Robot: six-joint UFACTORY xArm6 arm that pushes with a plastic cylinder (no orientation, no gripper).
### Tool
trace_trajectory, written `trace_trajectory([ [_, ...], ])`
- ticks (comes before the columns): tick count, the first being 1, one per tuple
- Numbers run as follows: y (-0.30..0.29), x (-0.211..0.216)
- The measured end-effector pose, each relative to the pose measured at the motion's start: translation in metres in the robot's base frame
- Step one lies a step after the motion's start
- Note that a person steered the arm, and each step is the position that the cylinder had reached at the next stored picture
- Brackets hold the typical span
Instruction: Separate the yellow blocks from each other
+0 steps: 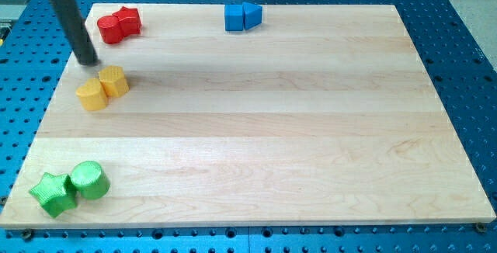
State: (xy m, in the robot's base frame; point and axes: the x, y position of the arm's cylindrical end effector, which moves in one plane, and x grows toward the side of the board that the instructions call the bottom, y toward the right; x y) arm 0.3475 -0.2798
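Two yellow blocks touch each other at the view's left: a yellow hexagonal block [114, 81] and a yellow rounded block [92, 95] just below and left of it. My tip [90, 60] rests on the board just above and left of the yellow pair, a small gap from the hexagonal one. The dark rod runs up to the view's top left corner.
Two red blocks [119, 25] touch at the top left, right of the rod. A blue cube [234, 18] and a blue wedge [252, 15] touch at top centre. A green star [52, 193] and green cylinder [88, 180] sit at bottom left. The wooden board [272, 129] lies on a blue perforated table.
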Motion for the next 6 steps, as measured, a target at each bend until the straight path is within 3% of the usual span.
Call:
trace_trajectory([
  [1, -0.025, 0.012],
  [3, -0.025, 0.065],
  [6, -0.011, 0.110],
])
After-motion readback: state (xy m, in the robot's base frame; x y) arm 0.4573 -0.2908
